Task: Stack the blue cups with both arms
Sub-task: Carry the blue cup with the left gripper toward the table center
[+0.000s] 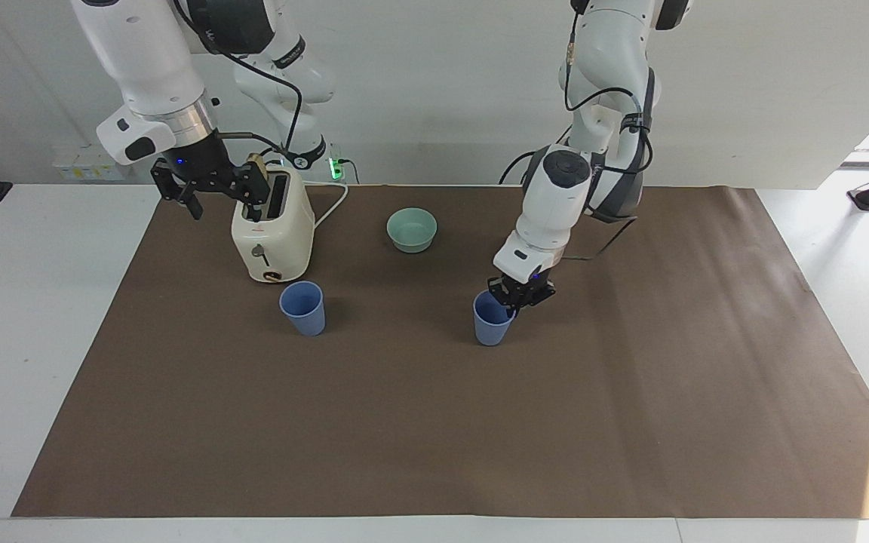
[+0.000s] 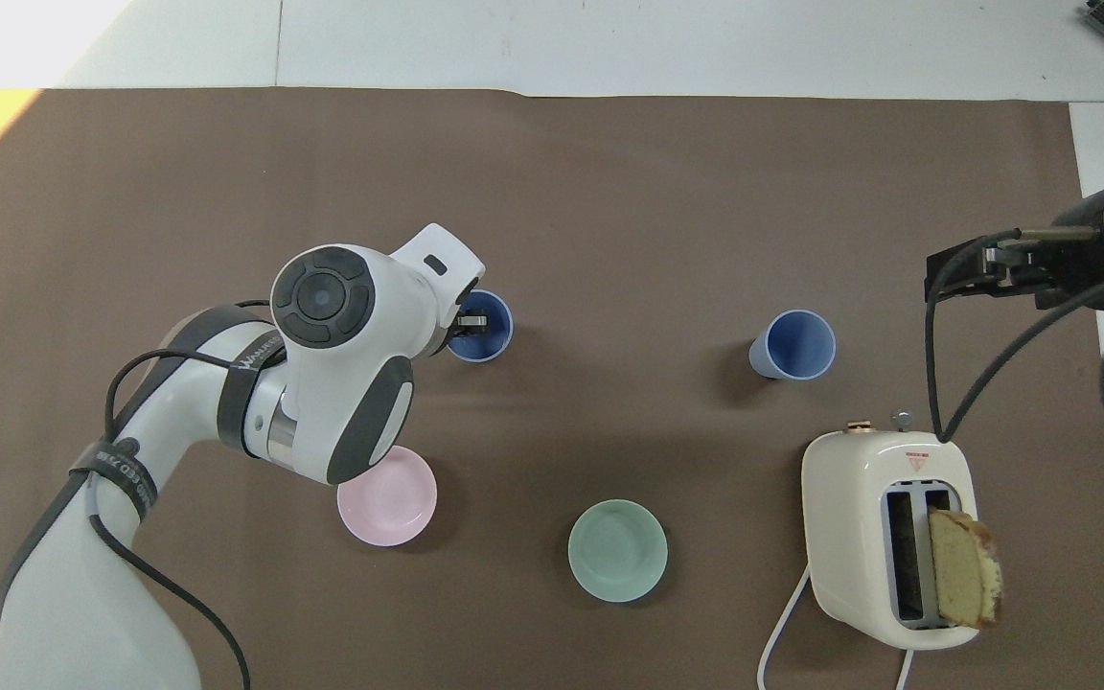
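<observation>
Brown matting covers the table as the left gripper (image 1: 514, 299), pinching a blue cup (image 1: 489, 320) by its rim, should open and leave it standing on the mat — the right gripper (image 1: 208, 188) waits open-jawed over the toaster (image 1: 272, 234).

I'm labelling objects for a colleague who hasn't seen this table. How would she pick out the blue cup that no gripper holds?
Start at the cream toaster at the right arm's end of the brown mat. The free blue cup stands upright just in front of it, farther from the robots. Unlike the other blue cup, which the left gripper pinches by the rim, nothing touches it.
</observation>
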Robot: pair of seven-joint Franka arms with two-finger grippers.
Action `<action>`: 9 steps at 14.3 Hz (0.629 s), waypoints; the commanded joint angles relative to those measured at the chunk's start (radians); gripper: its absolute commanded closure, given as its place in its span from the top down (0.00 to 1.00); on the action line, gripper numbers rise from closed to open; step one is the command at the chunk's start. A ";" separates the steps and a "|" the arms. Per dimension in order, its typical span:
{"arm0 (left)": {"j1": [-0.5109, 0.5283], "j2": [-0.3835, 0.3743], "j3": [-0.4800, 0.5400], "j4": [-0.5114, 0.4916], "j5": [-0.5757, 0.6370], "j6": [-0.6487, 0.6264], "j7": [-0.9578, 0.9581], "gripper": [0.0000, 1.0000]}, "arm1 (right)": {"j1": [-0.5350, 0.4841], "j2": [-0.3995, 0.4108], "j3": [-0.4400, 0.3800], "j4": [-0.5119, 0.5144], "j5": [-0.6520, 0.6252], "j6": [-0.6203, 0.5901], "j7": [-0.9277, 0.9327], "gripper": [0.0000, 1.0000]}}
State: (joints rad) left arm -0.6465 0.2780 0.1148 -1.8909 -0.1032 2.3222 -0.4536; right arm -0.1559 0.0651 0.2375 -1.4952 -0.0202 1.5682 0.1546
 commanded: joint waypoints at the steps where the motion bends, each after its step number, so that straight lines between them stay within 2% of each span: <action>1: -0.028 0.004 0.019 0.001 -0.010 0.019 -0.025 0.26 | -0.016 -0.027 0.005 -0.036 0.014 0.021 0.005 1.00; 2: -0.025 0.004 0.019 0.006 -0.010 0.016 -0.020 0.64 | -0.016 -0.027 0.003 -0.036 0.014 0.021 0.005 1.00; 3: -0.021 0.000 0.019 0.006 -0.010 0.006 -0.013 0.96 | -0.016 -0.027 0.003 -0.036 0.013 0.021 0.005 1.00; 4: -0.016 -0.011 0.020 0.006 -0.010 0.002 -0.011 1.00 | -0.016 -0.027 0.005 -0.036 0.014 0.021 0.005 1.00; 6: -0.010 -0.032 0.032 0.009 -0.007 -0.003 -0.011 1.00 | -0.016 -0.028 0.003 -0.039 0.014 0.023 0.005 1.00; 9: 0.057 -0.118 0.037 0.009 0.000 -0.076 0.021 1.00 | -0.036 -0.056 0.005 -0.109 0.026 0.081 0.002 1.00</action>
State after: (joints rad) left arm -0.6397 0.2378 0.1551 -1.8690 -0.1030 2.3111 -0.4656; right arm -0.1639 0.0610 0.2375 -1.5139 -0.0198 1.5841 0.1546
